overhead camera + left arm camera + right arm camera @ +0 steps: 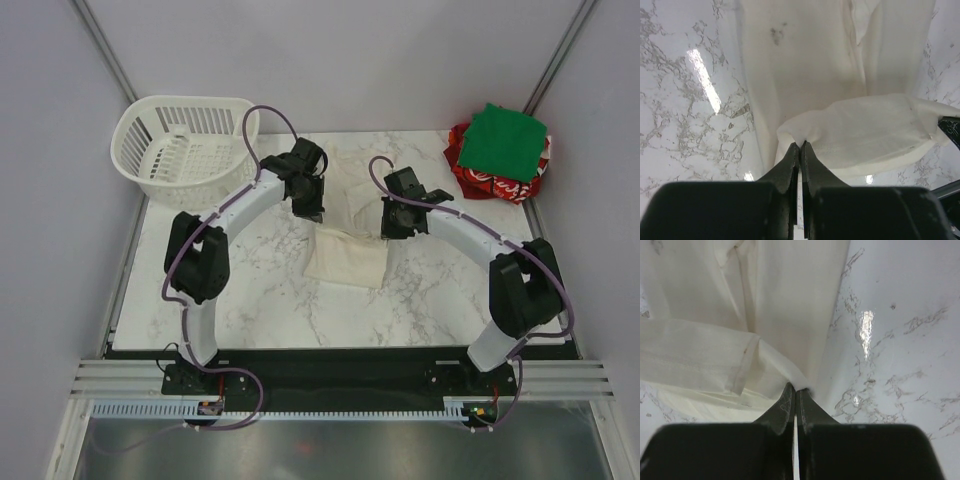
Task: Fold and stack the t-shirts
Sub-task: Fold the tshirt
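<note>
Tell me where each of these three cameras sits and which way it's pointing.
Top external: above and behind the arms, looking down on the table; both arms show whole.
Left wrist: on the left arm, looking down along the left pincer, shut on the cream t-shirt.
Right wrist: on the right arm, looking along the right pincer, pinching the same shirt.
Shared: both wrist views show that shirt's folded edge on marble.

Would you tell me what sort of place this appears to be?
Likely a robotics lab cell: grey panel walls enclose a marble-look table with a basket and tees staged for practice.
</note>
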You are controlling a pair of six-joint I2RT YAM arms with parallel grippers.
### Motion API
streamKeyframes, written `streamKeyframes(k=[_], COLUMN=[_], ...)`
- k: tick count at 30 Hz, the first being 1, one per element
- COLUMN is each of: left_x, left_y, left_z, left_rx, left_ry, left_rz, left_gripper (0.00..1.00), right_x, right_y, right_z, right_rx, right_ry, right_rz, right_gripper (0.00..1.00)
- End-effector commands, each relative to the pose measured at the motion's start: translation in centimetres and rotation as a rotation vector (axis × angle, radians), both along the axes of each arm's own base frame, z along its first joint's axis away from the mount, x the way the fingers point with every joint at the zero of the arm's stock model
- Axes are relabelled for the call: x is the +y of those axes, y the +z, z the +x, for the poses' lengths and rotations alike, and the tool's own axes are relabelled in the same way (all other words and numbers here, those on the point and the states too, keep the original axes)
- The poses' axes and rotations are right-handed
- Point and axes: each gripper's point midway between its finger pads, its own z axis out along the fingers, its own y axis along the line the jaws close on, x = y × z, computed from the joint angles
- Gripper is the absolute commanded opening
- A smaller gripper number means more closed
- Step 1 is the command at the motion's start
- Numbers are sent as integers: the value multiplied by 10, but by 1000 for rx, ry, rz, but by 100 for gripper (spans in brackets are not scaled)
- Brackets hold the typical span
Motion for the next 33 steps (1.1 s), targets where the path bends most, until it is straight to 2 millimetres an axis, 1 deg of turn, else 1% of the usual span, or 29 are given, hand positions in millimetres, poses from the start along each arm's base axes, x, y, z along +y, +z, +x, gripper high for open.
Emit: streamKeyframes(k=[1,3,4,7,8,9,10,11,12,13,14,16,17,18,19,20,21,22,23,24,25,26,27,28,29,30,31,32,33], left_x=[-1,1,2,3,4,4,4,4,4,3,3,4,4,3,3,2,1,3,6,7,7,7,8,9,15,17,22,25,28], left_y=[8,-3,0,-2,-2,-4,-6,-7,-8,-5,-11,-13,-22,-25,-19,-19,-26,-13,-10,3,10,18,27,47,67,67,78,85,70], left_z=[23,27,34,43,46,47,50,52,53,57,59,66,69,72,80,84,88,98,106,119,126,132,138,145,147,149,143,137,125], left_rx=[-41,-13,-22,-25,-29,-26,-24,-23,-22,-30,-22,-25,-8,1,-11,-11,0,-32,-49,-90,-114,-140,-169,-222,-276,-281,-292,-292,-240], left_ry=[-35,-30,-21,-11,-10,-9,-8,-7,-7,-8,-12,-10,-8,-13,-11,-13,-16,-9,4,12,9,8,3,1,0,9,21,34,39], left_rz=[-18,-10,-11,-2,2,6,11,13,13,8,15,17,23,11,-5,-16,-19,-24,-17,-35,-45,-56,-61,-70,-57,-44,-39,-39,-28], left_gripper=[3,3,3,3,3,3,3,3,4,4,6,11,13,16,18,20,27,30,39,45,53,79,93,100,100,100,100,97,95], right_x=[6,5,4,3,1,1,5,4,3,4,3,2,0,-2,-4,-9,-12,-16,-22,-31,-34,-39,-42,-47,-46,-46,-39,-35,-33], right_y=[4,-2,-5,-11,-9,-15,-15,-13,-18,-19,-19,-24,-23,-26,-25,-18,-18,-12,8,27,12,43,51,63,89,96,106,95,108], right_z=[27,37,39,49,56,58,59,64,66,68,71,74,78,81,84,95,101,110,133,152,145,166,170,172,172,167,165,153,144], right_rx=[-37,-27,-21,-11,-22,-11,-5,-11,0,1,3,12,10,12,7,-15,-20,-39,-98,-126,-72,-135,-140,-161,-217,-226,-258,-236,-266], right_ry=[28,29,27,24,18,16,33,28,26,28,25,21,12,5,-4,-21,-36,-46,-60,-80,-78,-94,-103,-118,-125,-124,-107,-92,-82], right_rz=[26,27,26,30,32,26,47,51,48,51,55,53,57,54,53,59,54,55,62,54,34,49,50,37,58,61,81,78,86], right_gripper=[0,0,0,0,0,0,0,0,0,0,0,10,15,31,42,52,68,74,79,82,82,82,83,83,84,84,85,85,85])
